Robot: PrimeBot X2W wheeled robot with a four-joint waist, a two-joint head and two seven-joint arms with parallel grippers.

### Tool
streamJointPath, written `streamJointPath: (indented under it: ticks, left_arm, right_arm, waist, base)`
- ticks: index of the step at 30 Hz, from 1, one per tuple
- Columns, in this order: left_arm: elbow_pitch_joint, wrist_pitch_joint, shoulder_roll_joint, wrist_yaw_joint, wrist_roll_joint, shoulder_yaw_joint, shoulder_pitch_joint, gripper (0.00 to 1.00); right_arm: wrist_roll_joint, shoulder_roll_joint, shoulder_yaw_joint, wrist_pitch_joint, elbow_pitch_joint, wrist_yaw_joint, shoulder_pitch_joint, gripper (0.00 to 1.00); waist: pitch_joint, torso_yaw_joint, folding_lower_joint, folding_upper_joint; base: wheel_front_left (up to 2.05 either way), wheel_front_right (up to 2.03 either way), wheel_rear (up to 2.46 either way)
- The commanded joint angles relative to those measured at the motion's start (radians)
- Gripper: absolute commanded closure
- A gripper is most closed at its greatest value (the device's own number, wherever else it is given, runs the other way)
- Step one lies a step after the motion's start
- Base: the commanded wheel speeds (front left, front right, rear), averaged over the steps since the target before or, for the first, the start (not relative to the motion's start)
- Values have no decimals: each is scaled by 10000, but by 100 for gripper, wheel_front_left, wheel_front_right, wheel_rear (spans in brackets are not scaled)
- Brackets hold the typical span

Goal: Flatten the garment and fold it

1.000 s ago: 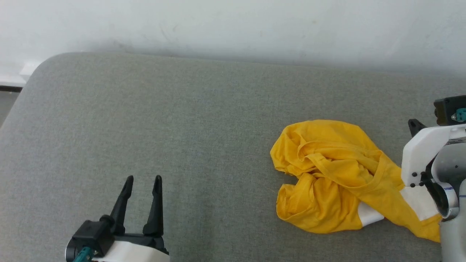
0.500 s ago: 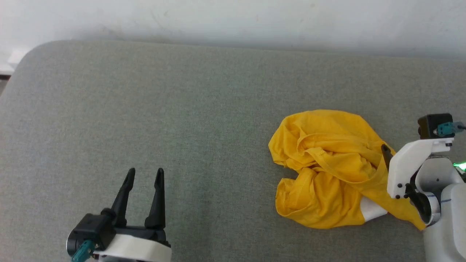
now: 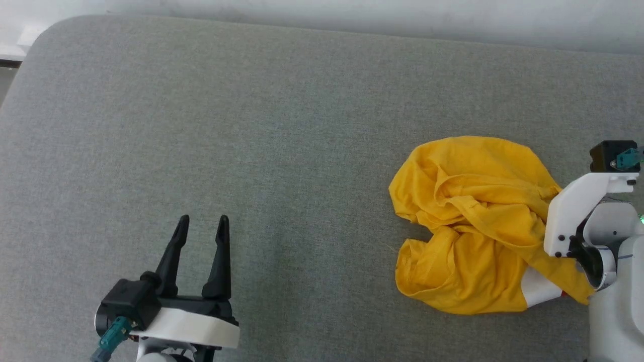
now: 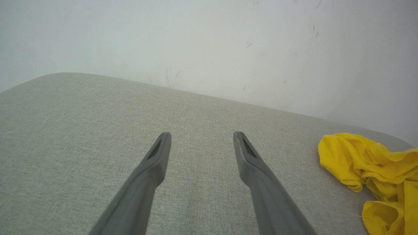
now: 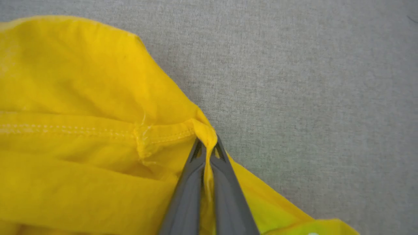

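On the right side of the grey table [image 3: 251,125], the garment [image 3: 468,221] lies crumpled in a heap. The right gripper [image 5: 206,143] is closed tight on a thin fold of its stitched hem, just beside a seam. Only a narrow pinch of cloth sits between the fingertips, so a quick pull would likely let it slip free. Dragging from this single point could also haul the whole bundle along instead of opening it. The right arm reaches in from the right edge, its wrist bent steeply down over the cloth. The left gripper [image 3: 204,218] sits near-left, fingers pointing far, spread wide and empty, well apart from the garment.
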Motion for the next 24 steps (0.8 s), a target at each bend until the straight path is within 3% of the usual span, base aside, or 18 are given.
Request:
streamJointPath:
  ticks: [1,9,16,24]
  left_arm:
    - [28,-47,18,-67,-26,11,-126,0]
    - [100,-47,6,-68,46,94,70,0]
    - [64,-47,-6,-68,235,283,472,0]
    - [-39,-47,-21,-68,281,321,822,0]
  right_arm:
    - [2,39,8,-12,-69,-9,-128,100]
    - [655,79,663,-957,-906,-9,-660,100]
    - [1990,91,1843,-1193,-2775,-9,-548,100]
    - [3433,95,2676,124,-5139,-9,2332,100]
  waist:
    - [-56,-60,-3,0]
    - [-799,-457,-3,0]
    - [-1692,-740,-3,0]
    - [-1912,-824,-3,0]
  base:
    - [0,0,0]
    - [0,0,0]
    - [0,0,0]
    - [0,0,0]
